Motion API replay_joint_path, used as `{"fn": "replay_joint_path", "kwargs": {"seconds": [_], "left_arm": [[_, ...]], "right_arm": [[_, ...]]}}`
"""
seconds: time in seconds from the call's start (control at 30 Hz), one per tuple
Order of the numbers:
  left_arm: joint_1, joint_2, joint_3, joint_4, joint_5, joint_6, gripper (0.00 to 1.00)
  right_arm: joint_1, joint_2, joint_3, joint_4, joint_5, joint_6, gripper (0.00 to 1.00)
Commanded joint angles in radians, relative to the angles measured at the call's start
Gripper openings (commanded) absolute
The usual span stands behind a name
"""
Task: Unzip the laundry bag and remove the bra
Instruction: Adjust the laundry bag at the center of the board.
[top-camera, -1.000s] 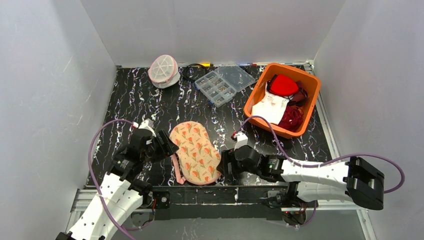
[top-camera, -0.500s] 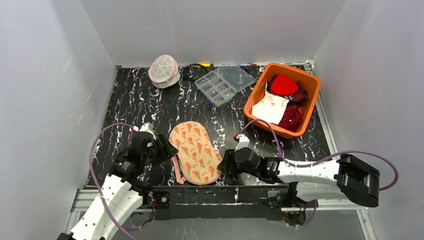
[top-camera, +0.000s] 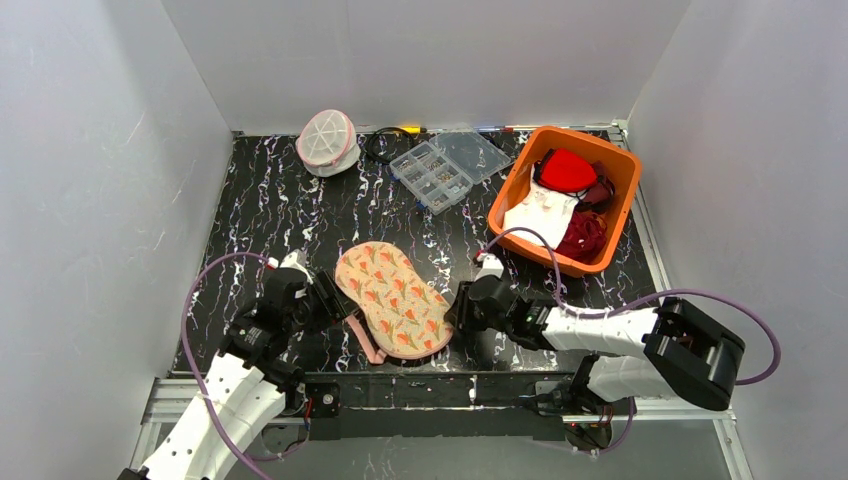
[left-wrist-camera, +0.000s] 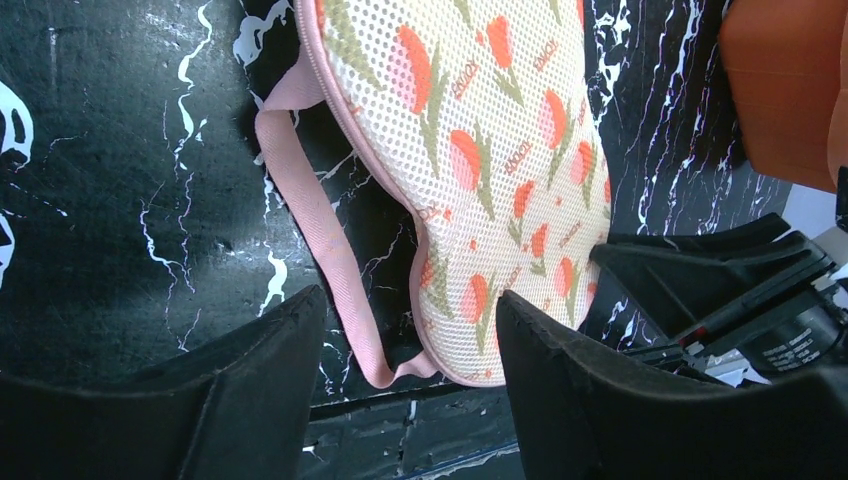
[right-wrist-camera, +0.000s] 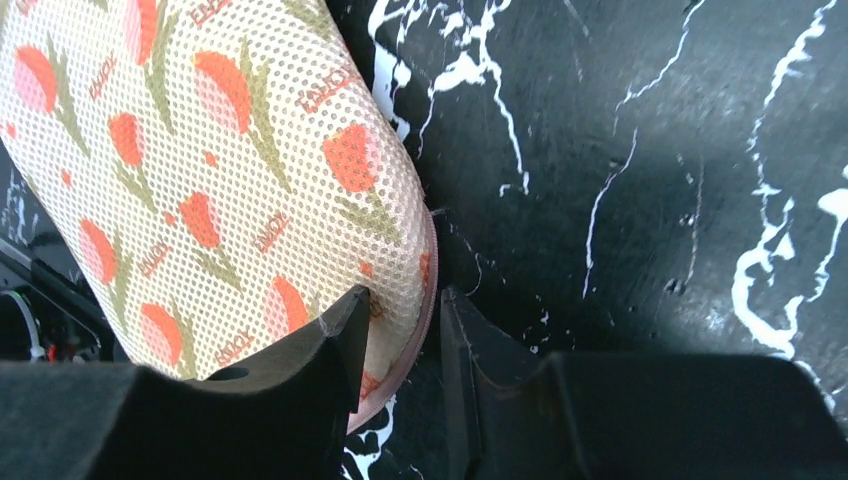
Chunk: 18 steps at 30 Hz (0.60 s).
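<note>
The laundry bag (top-camera: 327, 141), a round white mesh pod with a pink rim, sits untouched at the back left. A flat floral mesh pouch (top-camera: 392, 298) with a pink zip rim and pink strap (left-wrist-camera: 320, 250) lies at the near middle. My left gripper (top-camera: 335, 300) is open at its left side. In the left wrist view the left gripper (left-wrist-camera: 410, 340) straddles the strap loop and the pouch's (left-wrist-camera: 480, 130) near end. My right gripper (top-camera: 458, 308) is at the right edge. In the right wrist view the right gripper (right-wrist-camera: 405, 310) is nearly closed on the pouch's (right-wrist-camera: 220, 170) pink rim (right-wrist-camera: 428, 290). No bra is visible.
An orange bin (top-camera: 612, 172) with red and white clothes stands at the right. A clear compartment box (top-camera: 447, 165) and a black cable (top-camera: 378, 145) lie at the back middle. White walls enclose the black marbled table (top-camera: 280, 220).
My right gripper moved down and toward the back along the pouch's right edge. The pouch's near end swung right and away from the front edge. My left arm shifted slightly.
</note>
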Motion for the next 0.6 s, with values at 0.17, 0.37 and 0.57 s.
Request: {"fn": "replay_joint_path", "kwargs": {"seconds": [0.17, 0.37, 0.57], "left_arm": [[-0.006, 0.008, -0.015, 0.017, 0.01, 0.001, 0.59], [-0.005, 0.116, -0.054, 0.133, 0.077, 0.004, 0.59], [-0.006, 0.319, -0.057, 0.313, 0.094, 0.008, 0.57]], "right_arm": [[-0.118, 0.024, 0.059, 0.019, -0.08, -0.061, 0.39], [-0.032, -0.01, -0.018, 0.052, -0.105, -0.013, 0.4], [0.156, -0.044, -0.023, -0.004, -0.047, -0.004, 0.54]]}}
